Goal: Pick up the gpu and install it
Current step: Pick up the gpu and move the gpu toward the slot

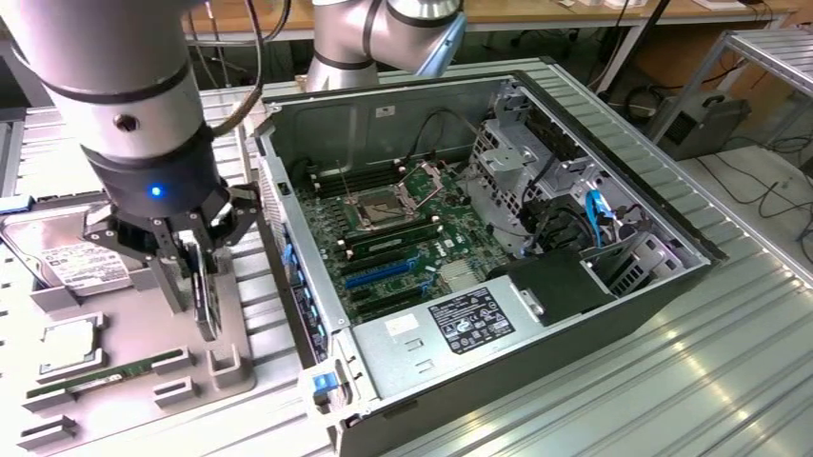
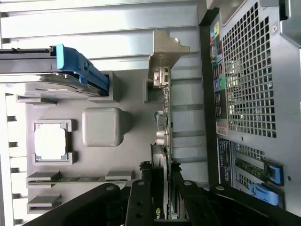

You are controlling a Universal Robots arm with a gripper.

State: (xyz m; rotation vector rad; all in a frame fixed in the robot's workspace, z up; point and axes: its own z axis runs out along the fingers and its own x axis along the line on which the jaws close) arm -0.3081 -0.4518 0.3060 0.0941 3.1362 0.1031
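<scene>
The gpu (image 1: 208,309) is a thin dark card standing on edge over the grey parts tray (image 1: 128,328), at the exterior view's left. My gripper (image 1: 197,286) reaches down onto it and is shut on its upper edge. In the wrist view the gpu (image 2: 162,125) appears edge-on, its silver bracket (image 2: 165,52) at the far end, and black fingers (image 2: 141,200) press on both sides. The card's lower edge is close to the tray's holder blocks (image 1: 227,364); I cannot tell whether it touches them. The open computer case (image 1: 508,276) lies right beside the tray, with blue card slots (image 1: 381,273) on its motherboard.
On the tray lie a silver hard drive (image 1: 74,267) with a blue tab (image 2: 77,68), a processor (image 1: 70,345) and a green RAM stick (image 1: 109,376). The case's perforated rear wall (image 2: 249,89) stands close beside the gpu. Ribbed metal table (image 1: 661,381) surrounds everything.
</scene>
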